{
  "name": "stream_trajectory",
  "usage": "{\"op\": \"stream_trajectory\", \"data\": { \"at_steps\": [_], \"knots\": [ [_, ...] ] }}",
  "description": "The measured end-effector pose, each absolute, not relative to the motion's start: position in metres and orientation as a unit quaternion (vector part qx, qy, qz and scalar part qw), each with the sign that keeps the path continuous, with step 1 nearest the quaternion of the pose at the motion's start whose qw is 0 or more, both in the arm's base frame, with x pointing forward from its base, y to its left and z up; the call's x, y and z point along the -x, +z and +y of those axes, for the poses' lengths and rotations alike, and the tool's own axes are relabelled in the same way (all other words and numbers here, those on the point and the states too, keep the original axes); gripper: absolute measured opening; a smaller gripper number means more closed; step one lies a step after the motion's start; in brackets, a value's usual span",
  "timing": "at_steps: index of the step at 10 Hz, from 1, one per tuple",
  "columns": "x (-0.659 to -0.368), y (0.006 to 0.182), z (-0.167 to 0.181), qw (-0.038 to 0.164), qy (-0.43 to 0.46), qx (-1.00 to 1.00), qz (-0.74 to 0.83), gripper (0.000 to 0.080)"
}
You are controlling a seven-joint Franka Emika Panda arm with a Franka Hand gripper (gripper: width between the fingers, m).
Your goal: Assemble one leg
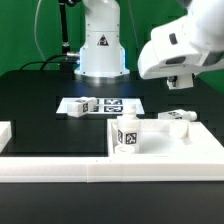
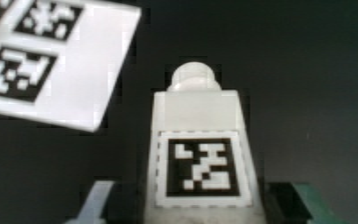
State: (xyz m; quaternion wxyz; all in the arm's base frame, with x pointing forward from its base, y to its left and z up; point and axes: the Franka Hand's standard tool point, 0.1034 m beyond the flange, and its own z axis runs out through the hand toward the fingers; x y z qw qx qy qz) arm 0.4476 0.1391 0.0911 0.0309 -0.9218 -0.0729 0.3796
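A white leg (image 2: 201, 140) with a black-and-white tag is held above the black table, its threaded tip pointing away from the wrist camera. It also shows in the exterior view (image 1: 178, 117), at the right. My gripper (image 1: 181, 85) holds it; in the wrist view the gripper (image 2: 208, 206) straddles the leg. The fingers (image 2: 101, 200) are closed on the leg from both sides. Another leg (image 1: 127, 137) stands upright on the large white panel (image 1: 60, 167) in front. A third leg (image 1: 88, 104) lies on the marker board (image 1: 120, 106).
The marker board also shows in the wrist view (image 2: 51, 60), beside the leg's far end. The robot base (image 1: 100, 50) stands at the back. A white block (image 1: 5, 134) sits at the exterior view's left edge.
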Motion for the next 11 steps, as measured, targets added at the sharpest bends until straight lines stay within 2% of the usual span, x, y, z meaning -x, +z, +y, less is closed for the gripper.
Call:
{"op": "stream_trajectory", "data": {
  "at_steps": [1,2,4,5,9,11],
  "knots": [
    [-0.445,0.092,0.138,0.031,0.365,0.927,-0.074,0.0287],
    [-0.459,0.094,0.132,0.041,0.338,0.936,-0.088,0.0287],
    [-0.484,0.125,0.122,0.042,0.3,0.949,-0.082,0.0287],
    [-0.494,0.134,0.122,0.042,0.275,0.957,-0.081,0.0287],
    [-0.51,0.131,0.121,0.043,0.119,0.989,-0.081,0.0287],
    [-0.527,0.132,0.115,0.045,0.059,0.993,-0.093,0.0287]
  ]
}}
